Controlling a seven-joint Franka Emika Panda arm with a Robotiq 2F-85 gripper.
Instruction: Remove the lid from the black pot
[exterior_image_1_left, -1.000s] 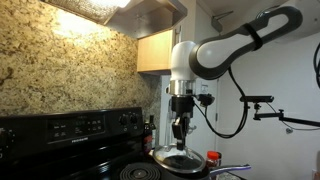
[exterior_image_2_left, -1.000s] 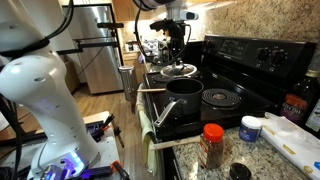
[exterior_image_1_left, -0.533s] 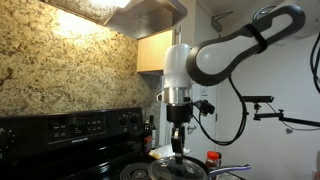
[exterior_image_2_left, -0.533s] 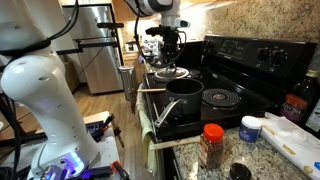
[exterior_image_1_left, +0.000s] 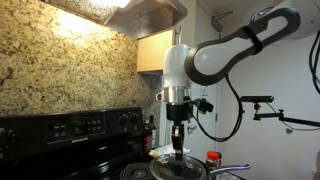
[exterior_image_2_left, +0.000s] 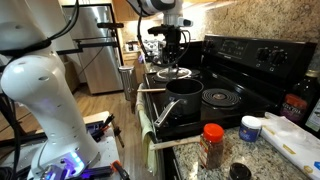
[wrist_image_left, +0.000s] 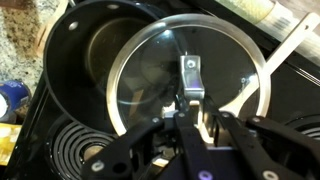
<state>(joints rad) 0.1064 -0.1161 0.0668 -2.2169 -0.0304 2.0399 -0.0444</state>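
Note:
My gripper (wrist_image_left: 195, 100) is shut on the small knob of the clear glass lid (wrist_image_left: 150, 70) with its shiny metal rim. The lid hangs level, off the black pot (wrist_image_left: 75, 55), whose open mouth shows at the upper left of the wrist view. A long pale beige handle (wrist_image_left: 290, 45) runs under the lid's right edge. In both exterior views the gripper (exterior_image_2_left: 172, 60) (exterior_image_1_left: 178, 148) holds the lid (exterior_image_2_left: 173, 72) (exterior_image_1_left: 178, 162) low over the stove, just beside the pot (exterior_image_2_left: 185, 97).
A black stove with coil burners (wrist_image_left: 65, 150) and a raised control panel (exterior_image_2_left: 250, 60). A red-capped jar (exterior_image_2_left: 212, 145) and a small white-capped jar (exterior_image_2_left: 251, 128) stand on the granite counter. A range hood (exterior_image_1_left: 120, 12) hangs above. A fridge (exterior_image_2_left: 95, 45) stands behind.
The gripper has come down and shifted a little sideways with the lid over the last second. Since half a second ago it has barely moved.

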